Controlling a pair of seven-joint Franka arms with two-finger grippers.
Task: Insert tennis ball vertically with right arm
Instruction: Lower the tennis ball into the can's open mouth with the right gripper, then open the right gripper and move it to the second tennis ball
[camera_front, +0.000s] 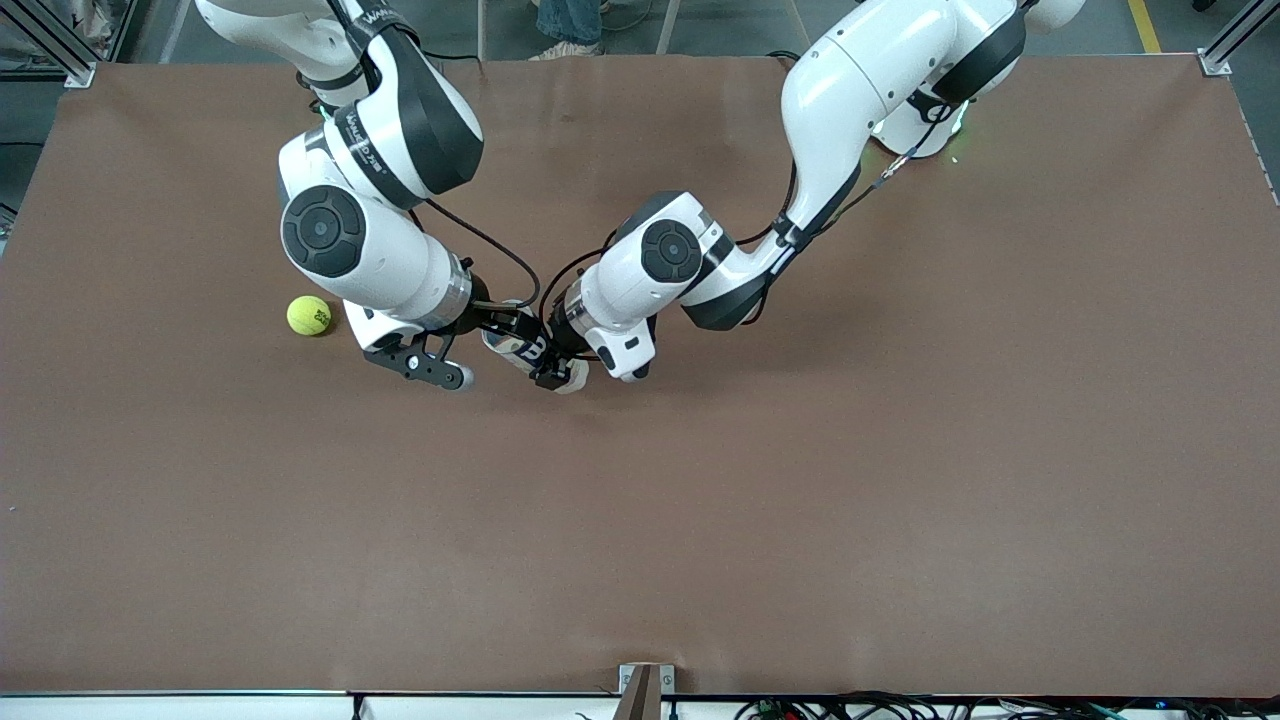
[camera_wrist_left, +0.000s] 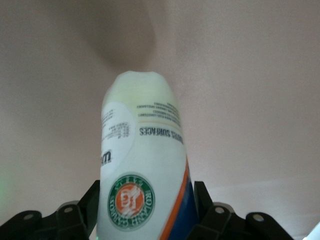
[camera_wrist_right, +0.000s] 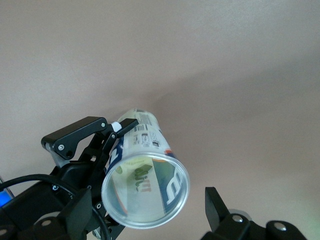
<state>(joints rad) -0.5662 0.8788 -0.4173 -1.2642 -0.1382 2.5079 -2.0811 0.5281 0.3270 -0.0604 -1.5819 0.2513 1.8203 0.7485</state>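
One tennis ball, one ball can and two white arms show on the brown table. The tennis ball, yellow-green, rests on the table toward the right arm's end, just beside the right arm's wrist and not held by anything. The right gripper hangs high over the table between the ball and the can, its fingers spread apart and empty; in the right wrist view one black finger shows beside the can's open mouth, apart from it. The can, clear plastic with a blue, white and orange label, is tilted with its open mouth turned toward the right gripper, and nothing lies inside it. The left gripper is clamped on the can, a black finger pressed on each side of the label near a round green and orange logo. The table surface is bare brown sheet. At the table's top edge in the front view lie a grey floor and a person's feet; along the bottom edge run a white rail and some cables
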